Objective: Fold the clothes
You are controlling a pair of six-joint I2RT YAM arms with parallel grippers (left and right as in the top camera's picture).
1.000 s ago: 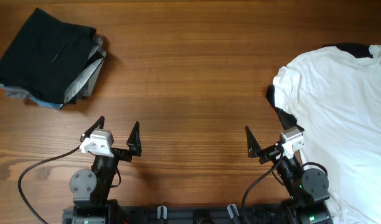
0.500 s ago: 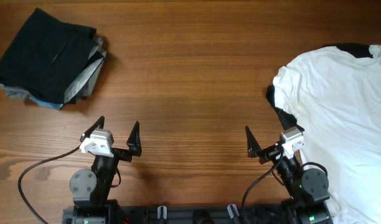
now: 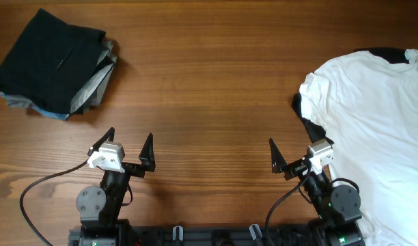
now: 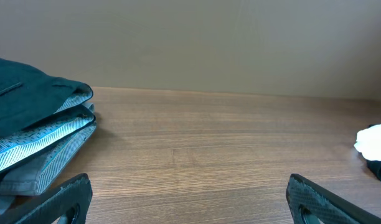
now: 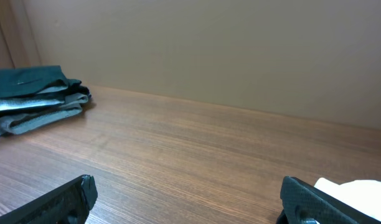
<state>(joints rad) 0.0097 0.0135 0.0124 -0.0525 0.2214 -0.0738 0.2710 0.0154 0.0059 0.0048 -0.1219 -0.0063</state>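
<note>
A large white T-shirt (image 3: 376, 130) lies spread and crumpled at the table's right side and runs off the right edge. Black cloth (image 3: 391, 54) shows at its top and at its left hem. A corner of the shirt appears at the right in the left wrist view (image 4: 373, 138) and the right wrist view (image 5: 358, 190). My left gripper (image 3: 130, 138) (image 4: 189, 190) stands open over bare wood near the front edge. My right gripper (image 3: 291, 149) (image 5: 187, 190) is open too, just left of the shirt's hem, holding nothing.
A folded stack of black, grey and blue garments (image 3: 55, 65) sits at the back left corner, also seen in the left wrist view (image 4: 35, 124) and far left in the right wrist view (image 5: 35, 96). Bare wooden table (image 3: 209, 82) lies between stack and shirt.
</note>
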